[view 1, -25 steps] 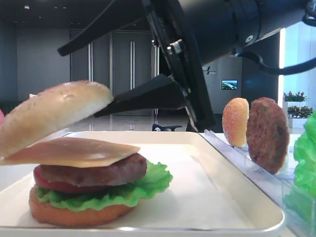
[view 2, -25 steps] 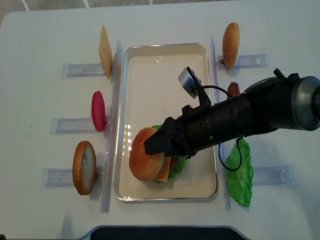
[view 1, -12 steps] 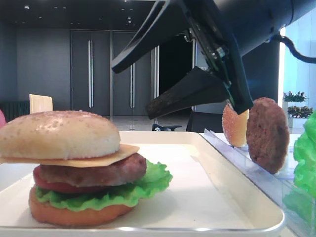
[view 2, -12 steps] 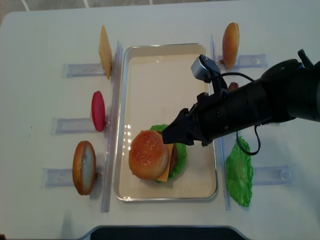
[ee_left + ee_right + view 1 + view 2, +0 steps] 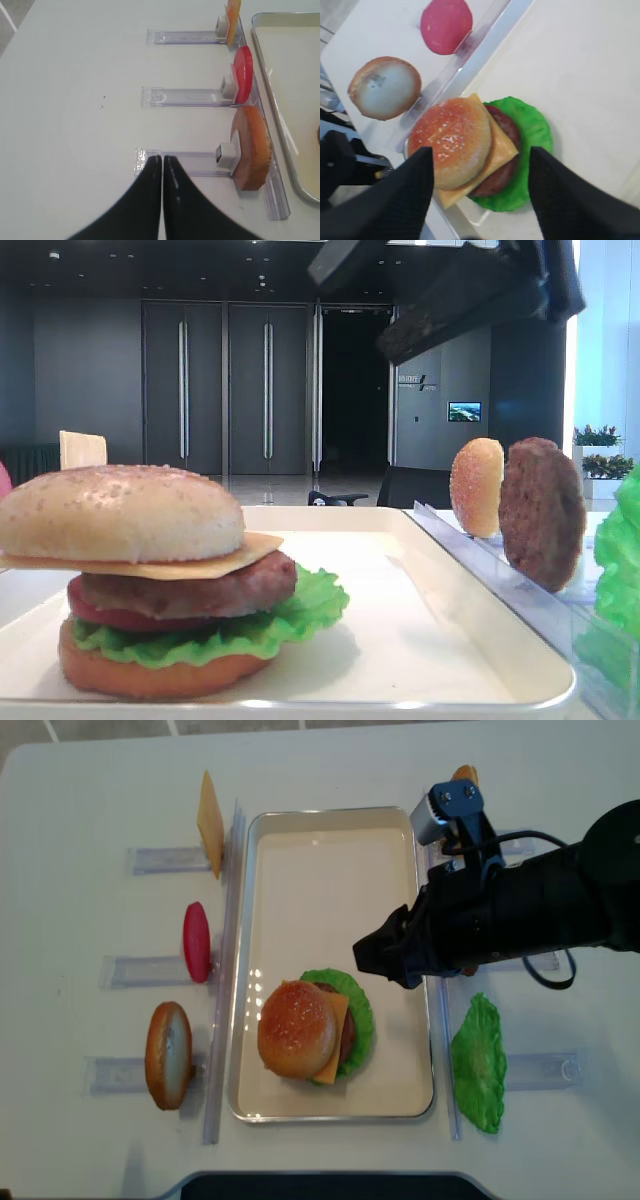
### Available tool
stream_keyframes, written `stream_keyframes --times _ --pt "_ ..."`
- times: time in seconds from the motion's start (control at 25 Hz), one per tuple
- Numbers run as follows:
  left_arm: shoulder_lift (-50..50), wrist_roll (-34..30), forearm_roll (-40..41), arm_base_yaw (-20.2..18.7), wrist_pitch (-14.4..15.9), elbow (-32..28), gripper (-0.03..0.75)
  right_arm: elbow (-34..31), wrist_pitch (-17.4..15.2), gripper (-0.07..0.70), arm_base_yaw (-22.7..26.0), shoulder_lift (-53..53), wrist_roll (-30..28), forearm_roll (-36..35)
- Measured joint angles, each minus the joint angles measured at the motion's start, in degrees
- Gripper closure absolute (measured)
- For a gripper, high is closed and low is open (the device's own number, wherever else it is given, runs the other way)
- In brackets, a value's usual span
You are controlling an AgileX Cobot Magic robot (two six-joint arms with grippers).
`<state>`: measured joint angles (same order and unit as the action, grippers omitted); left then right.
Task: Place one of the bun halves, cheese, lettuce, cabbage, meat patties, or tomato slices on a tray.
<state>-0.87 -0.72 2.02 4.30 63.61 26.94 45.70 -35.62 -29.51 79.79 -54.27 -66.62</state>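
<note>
On the white tray [image 5: 330, 870] stands a stacked burger. Its domed bun top [image 5: 297, 1029] lies flat over a cheese slice [image 5: 338, 1042], a meat patty [image 5: 200, 588], a tomato slice [image 5: 84, 612] and lettuce [image 5: 359, 1010]. My right gripper [image 5: 375, 952] hangs open above the tray's right side, apart from the stack. In the right wrist view the bun top [image 5: 451, 141] shows between the spread black fingers [image 5: 410, 190], untouched. My left gripper [image 5: 162, 159] is shut and empty, over the table beside a clear rack [image 5: 190, 162].
Left of the tray, racks hold a cheese slice [image 5: 210, 810], a red tomato slice [image 5: 196, 941] and a bun half [image 5: 168, 1054]. To the right stand a small bun half [image 5: 477, 486], a patty [image 5: 542, 512] and a lettuce leaf [image 5: 478, 1065].
The right gripper let go of the bun top, which settled flat on the cheese. The gripper then rose and drew back toward the tray's right side. The left gripper stayed still.
</note>
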Motion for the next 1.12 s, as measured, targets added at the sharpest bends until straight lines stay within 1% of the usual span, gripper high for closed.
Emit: stream_keyframes --times 0.08,0.2,0.24,0.36,0.4,0.56,0.68,0.8,0.92,1.0,1.12 --pt "0.0 0.0 0.0 0.0 0.0 0.0 0.715 0.0 1.02 0.202 1.07 -3.54 6.74 8.86" --pt "0.0 0.0 0.0 0.0 0.0 0.0 0.715 0.0 1.51 0.202 4.69 -8.27 16.8 20.47" --pt "0.0 0.0 0.0 0.0 0.0 0.0 0.715 0.0 1.29 0.202 6.3 -9.73 21.09 25.31" --pt "0.0 0.0 0.0 0.0 0.0 0.0 0.715 0.0 -0.99 0.202 11.32 -13.62 29.62 35.92" --pt "0.0 0.0 0.0 0.0 0.0 0.0 0.715 0.0 -1.9 0.202 13.16 -14.86 31.54 39.24" --pt "0.0 0.0 0.0 0.0 0.0 0.0 0.715 0.0 -7.23 0.202 20.27 -19.15 38.21 51.0" --pt "0.0 0.0 0.0 0.0 0.0 0.0 0.715 0.0 -12.23 0.202 25.16 -21.72 42.89 58.78" --pt "0.0 0.0 0.0 0.0 0.0 0.0 0.715 0.0 -18.09 0.202 28.88 -23.69 48.42 65.48" --pt "0.0 0.0 0.0 0.0 0.0 0.0 0.715 0.0 -24.01 0.202 30.49 -24.9 53.28 70.08" --pt "0.0 0.0 0.0 0.0 0.0 0.0 0.715 -0.25 -26.53 0.202 30.61 -25.88 54.27 71.51" --pt "0.0 0.0 0.0 0.0 0.0 0.0 0.715 -2.37 -27.39 0.202 30.61 -28.94 55.01 71.87"
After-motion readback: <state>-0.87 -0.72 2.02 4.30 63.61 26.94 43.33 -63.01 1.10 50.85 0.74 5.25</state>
